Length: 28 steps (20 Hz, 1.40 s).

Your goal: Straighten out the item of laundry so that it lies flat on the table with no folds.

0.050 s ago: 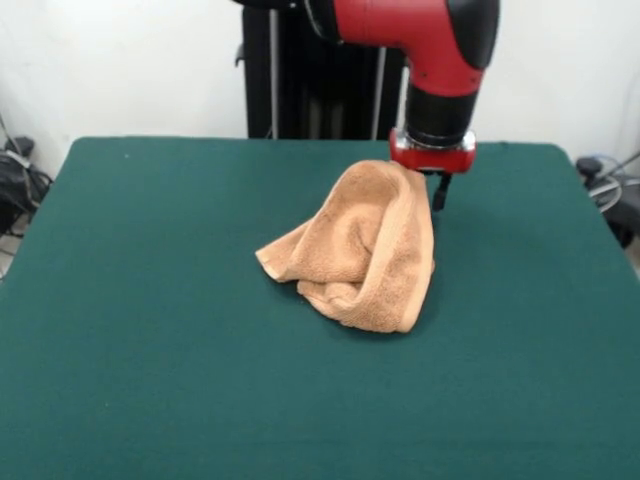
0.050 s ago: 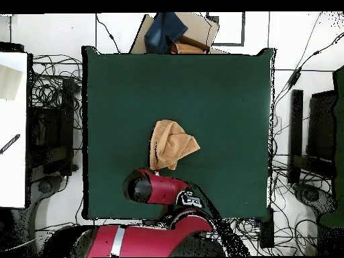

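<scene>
Here the towel [image 1: 360, 250] is not flat at all: in the front view it rises like a small tent, with its far end beside the gripper [image 1: 437, 190], and the rest of the cloth spreads on the table [image 1: 150, 300] toward about 7 o'clock from that point. The far end of the cloth shows next to the red wrist ring, and one dark finger [image 1: 440, 192] shows just beside the towel's right edge, so I judge that the gripper is beside an upper edge or corner of the towel; it is open and does not hold the cloth yet. In the overhead view the towel [image 2: 171, 145] lies a little below the middle of the table [image 2: 222, 94], and the arm covers its lower end near 6 o'clock, so the cloth runs away from the gripper toward 12 to 1 o'clock, with one loose corner pointing to about 3 o'clock. This is the relation that matters: the long axis of the bunched towel goes from the end near the gripper outward over the open green surface, away from the robot's base. The lower part still has thick folds and a rolled lip on the table, so the task seems to be far from done. In my judgement the next move must work along this axis, so the bunched part is drawn out and not dropped in a heap, but the soft thick cloth may fold on itself again.
</scene>
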Each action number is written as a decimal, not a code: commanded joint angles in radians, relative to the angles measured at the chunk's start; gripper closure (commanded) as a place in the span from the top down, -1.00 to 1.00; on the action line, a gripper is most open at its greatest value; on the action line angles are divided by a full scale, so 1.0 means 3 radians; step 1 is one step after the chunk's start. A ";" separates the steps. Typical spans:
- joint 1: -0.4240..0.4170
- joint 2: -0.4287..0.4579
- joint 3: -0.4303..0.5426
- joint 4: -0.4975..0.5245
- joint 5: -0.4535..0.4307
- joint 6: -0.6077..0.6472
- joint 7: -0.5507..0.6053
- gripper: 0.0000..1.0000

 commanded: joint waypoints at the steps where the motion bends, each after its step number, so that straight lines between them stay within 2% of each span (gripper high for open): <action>1: -0.0174 -0.0021 0.0290 -0.0242 -0.0010 -0.0116 0.0552 1.00; 9: -0.0328 -0.0212 0.0455 -0.0066 -0.0025 -0.0052 0.0577 1.00; 12: -0.0257 -0.0375 0.0387 -0.0076 0.0032 0.0169 0.0547 1.00; 20: -0.0345 -0.0508 0.0458 0.0045 0.0011 0.0233 0.0537 1.00; 28: -0.0412 -0.0442 0.0546 0.0106 -0.0033 0.0039 0.0580 1.00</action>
